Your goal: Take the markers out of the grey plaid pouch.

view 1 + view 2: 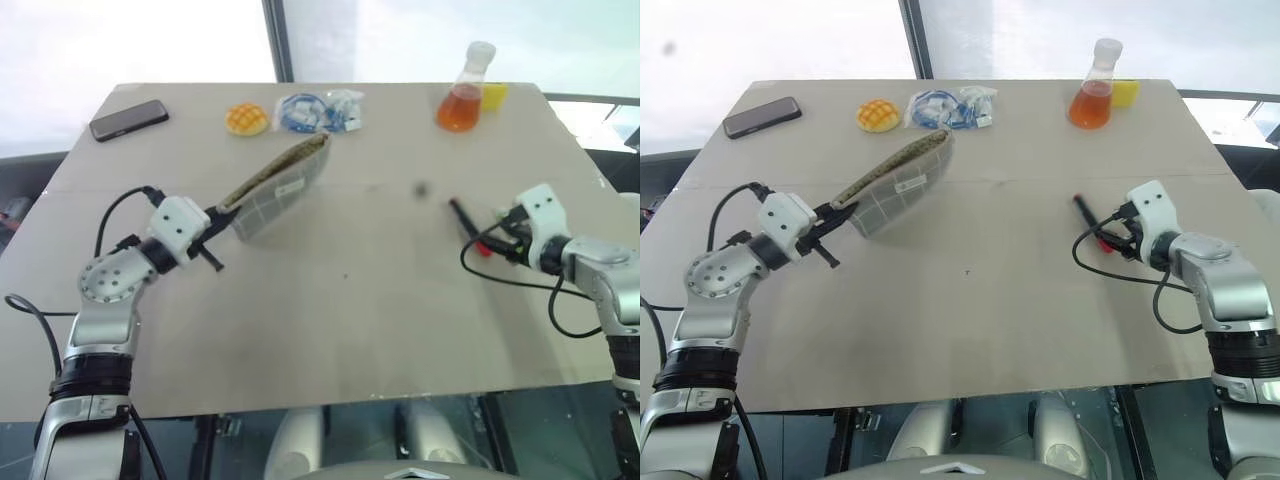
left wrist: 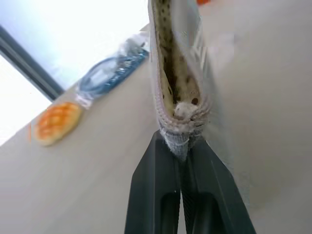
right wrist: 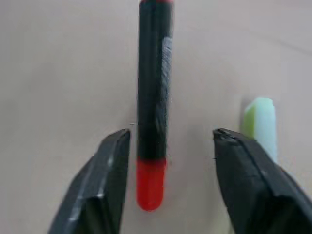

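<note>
Pincer (image 3: 165, 141) on your right is spread around the red-capped marker (image 3: 153, 97) lying on the desk (image 1: 350, 330), while your left pincer (image 2: 183, 161) pinches the raised pouch (image 1: 280, 185), so withdrawing carelessly could roll it off.

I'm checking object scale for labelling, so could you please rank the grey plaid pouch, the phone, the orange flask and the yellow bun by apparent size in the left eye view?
1. Grey plaid pouch
2. Orange flask and phone: too alike to rank
3. Yellow bun
</note>
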`<act>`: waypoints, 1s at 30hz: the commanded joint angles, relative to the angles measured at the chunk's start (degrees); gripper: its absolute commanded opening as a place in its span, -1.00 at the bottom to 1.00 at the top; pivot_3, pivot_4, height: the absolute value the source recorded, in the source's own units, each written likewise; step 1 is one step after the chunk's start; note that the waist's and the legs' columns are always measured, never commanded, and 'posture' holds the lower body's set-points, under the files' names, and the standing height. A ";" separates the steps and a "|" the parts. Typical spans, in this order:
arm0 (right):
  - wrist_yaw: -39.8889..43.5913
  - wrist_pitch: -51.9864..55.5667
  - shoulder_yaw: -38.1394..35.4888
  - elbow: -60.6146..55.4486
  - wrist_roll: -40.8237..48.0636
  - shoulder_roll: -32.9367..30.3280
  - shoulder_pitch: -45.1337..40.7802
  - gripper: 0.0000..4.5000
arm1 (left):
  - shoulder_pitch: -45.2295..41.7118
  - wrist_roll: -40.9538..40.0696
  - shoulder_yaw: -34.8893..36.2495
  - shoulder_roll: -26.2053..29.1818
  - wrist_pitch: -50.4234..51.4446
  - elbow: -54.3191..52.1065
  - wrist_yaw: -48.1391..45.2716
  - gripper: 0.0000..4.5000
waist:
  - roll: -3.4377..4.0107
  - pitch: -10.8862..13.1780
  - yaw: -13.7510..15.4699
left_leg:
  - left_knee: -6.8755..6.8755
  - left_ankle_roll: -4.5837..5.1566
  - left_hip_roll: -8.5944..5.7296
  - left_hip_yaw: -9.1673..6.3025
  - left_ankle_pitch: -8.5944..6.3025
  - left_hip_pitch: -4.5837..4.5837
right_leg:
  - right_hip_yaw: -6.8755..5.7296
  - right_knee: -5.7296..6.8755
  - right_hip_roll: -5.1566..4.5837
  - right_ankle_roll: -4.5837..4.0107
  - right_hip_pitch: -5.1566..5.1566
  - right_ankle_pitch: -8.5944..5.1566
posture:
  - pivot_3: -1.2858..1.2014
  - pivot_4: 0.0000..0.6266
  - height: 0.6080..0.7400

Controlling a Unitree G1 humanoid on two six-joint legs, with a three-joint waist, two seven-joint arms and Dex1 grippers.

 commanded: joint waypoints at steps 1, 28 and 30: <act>-0.92 -2.52 0.05 -0.85 -0.93 0.56 -1.79 0.12 | 0.76 0.43 2.61 1.22 -1.97 -2.18 2.05 -1.00 | 0.01 0.01 0.05 | 0.00 0.00 0.00 0.00 0.00 -0.01 | -0.01 0.00 0.00 0.00 -0.01 0.00 | 0.03 -0.52 1.00; 0.53 -14.42 15.91 -29.10 -0.43 8.32 14.17 0.14 | -24.32 18.01 -8.31 9.11 -29.92 48.45 3.98 -0.63 | -0.30 -0.10 0.23 | 0.04 -0.03 0.13 0.08 0.01 -0.06 | -0.22 0.14 0.02 0.05 -0.04 0.00 | 0.03 -0.52 1.00; -0.05 -16.68 14.48 -30.57 -1.01 7.61 17.94 0.14 | -20.49 7.67 -4.09 7.79 -24.93 43.20 -6.70 -0.18 | -0.32 -0.11 0.00 | -0.01 -0.02 0.14 0.07 0.00 -0.09 | -0.23 0.15 0.02 0.05 -0.06 0.00 | 0.03 -0.52 1.00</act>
